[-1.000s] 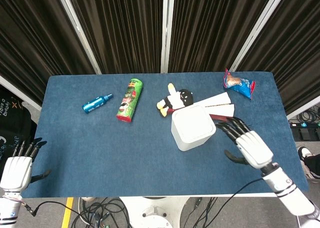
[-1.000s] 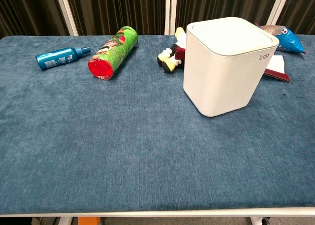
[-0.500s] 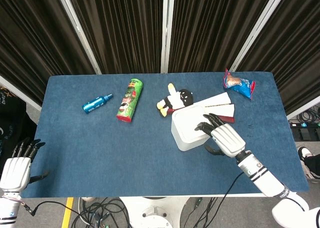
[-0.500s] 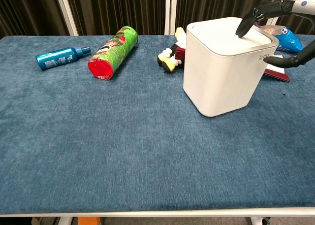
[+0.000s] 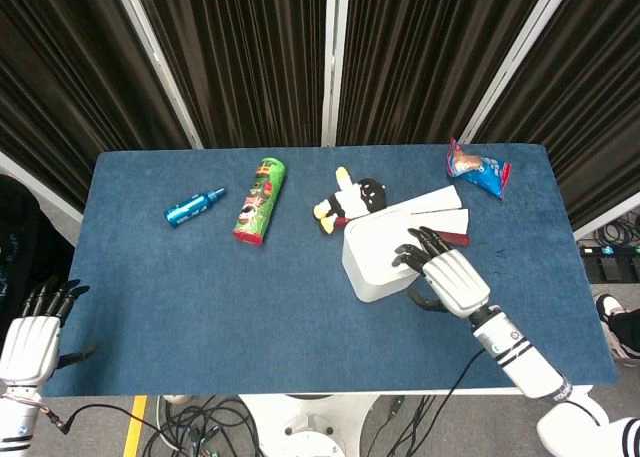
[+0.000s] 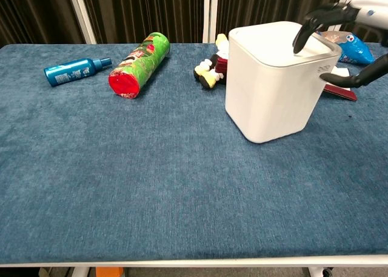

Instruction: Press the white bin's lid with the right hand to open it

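Observation:
The white bin (image 5: 378, 262) stands right of the table's middle, and the chest view shows it as a tall box (image 6: 273, 92). My right hand (image 5: 452, 279) reaches over it from the right. Its fingertips (image 5: 410, 249) rest on the lid (image 6: 270, 40), whose right edge looks pushed down slightly below the rim. In the chest view the right hand (image 6: 338, 13) curves its fingers (image 6: 301, 36) down onto the lid while the thumb (image 6: 354, 78) hangs beside the bin's wall, holding nothing. My left hand (image 5: 30, 339) hovers with fingers apart off the table's front left corner.
Behind the bin lie a plush toy (image 5: 350, 202), a white box with a dark red book (image 5: 447, 215) and a snack bag (image 5: 478, 167). A green chips can (image 5: 258, 200) and a blue bottle (image 5: 195, 207) lie at the back left on the blue table (image 5: 200, 317).
My right hand moved left from the air above the table onto the bin's lid, then pressed down a little; the lid's right edge now sits lower. The left hand stayed put.

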### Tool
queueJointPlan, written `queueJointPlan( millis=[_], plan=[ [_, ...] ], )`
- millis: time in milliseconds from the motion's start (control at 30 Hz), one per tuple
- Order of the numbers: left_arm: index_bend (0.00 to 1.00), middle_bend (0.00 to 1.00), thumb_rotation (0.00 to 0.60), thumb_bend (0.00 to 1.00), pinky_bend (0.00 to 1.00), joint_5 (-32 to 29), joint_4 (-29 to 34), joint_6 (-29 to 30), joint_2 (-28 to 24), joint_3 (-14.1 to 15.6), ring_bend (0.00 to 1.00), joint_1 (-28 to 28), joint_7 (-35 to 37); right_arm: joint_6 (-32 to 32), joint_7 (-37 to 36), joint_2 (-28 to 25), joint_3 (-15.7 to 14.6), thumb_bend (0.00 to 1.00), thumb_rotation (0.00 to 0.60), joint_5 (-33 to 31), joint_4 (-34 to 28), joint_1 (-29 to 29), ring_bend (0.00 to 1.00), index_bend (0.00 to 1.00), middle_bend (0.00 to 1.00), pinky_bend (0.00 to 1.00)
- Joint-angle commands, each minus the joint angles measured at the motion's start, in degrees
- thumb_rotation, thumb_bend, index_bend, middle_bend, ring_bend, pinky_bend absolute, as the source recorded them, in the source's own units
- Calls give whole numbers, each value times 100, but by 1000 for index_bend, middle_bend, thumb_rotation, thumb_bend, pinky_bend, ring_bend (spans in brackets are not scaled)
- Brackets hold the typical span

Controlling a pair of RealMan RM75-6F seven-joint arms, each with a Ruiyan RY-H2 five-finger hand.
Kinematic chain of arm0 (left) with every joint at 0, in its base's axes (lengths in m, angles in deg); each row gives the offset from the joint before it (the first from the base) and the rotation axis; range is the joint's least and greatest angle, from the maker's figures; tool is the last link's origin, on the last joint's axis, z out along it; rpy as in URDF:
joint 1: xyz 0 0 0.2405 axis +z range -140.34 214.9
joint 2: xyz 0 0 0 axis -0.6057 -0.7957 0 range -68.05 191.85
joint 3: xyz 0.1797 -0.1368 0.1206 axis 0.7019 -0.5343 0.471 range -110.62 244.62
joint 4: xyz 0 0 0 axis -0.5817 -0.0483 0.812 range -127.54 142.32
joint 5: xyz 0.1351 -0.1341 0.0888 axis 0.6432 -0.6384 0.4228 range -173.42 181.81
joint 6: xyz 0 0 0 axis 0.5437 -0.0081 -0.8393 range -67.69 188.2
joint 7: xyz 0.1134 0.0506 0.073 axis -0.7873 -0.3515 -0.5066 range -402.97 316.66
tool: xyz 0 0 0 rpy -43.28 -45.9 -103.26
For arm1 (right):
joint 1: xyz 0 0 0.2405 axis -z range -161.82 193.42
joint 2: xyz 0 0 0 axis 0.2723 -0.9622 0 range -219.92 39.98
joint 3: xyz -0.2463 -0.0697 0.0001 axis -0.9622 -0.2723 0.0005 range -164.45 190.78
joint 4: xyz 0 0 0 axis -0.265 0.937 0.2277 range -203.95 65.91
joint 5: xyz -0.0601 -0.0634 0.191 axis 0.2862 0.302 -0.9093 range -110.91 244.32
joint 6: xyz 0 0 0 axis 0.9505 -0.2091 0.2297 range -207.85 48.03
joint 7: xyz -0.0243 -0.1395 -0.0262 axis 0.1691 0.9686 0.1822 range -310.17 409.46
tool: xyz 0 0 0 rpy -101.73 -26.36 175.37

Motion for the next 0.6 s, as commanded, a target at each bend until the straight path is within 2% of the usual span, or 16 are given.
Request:
queueJointPlan(
  millis=[33, 133, 233, 433, 600],
  plan=[
    [189, 134, 600, 0, 93, 14, 5, 11, -4, -5, 25, -2, 6, -687, -196, -156, 146, 285, 600, 139, -40, 282, 0, 144, 165, 0],
    [189, 134, 600, 0, 93, 24, 14, 13, -14, -10, 25, -10, -1, -919, -245, -297, 166, 285, 600, 79, -72, 432, 0, 57, 97, 0],
    [189, 134, 600, 0, 92, 37, 34, 11, -35, -18, 25, -23, -16, -1205, -311, -433, 105, 286, 600, 80, -74, 659, 0, 20, 68, 0],
    [189, 134, 600, 0, 92, 58, 89, 11, -53, -14, 25, -31, -53, -1813, -417, -544, -299, 287, 600, 123, 106, 1337, 0, 0, 46, 0],
    [189, 134, 600, 0, 92, 96, 139, 39, -53, -3, 24, -27, -93, -2265, -694, -418, -743, 287, 600, 322, 368, 1916, 0, 0, 46, 0]
  ],
)
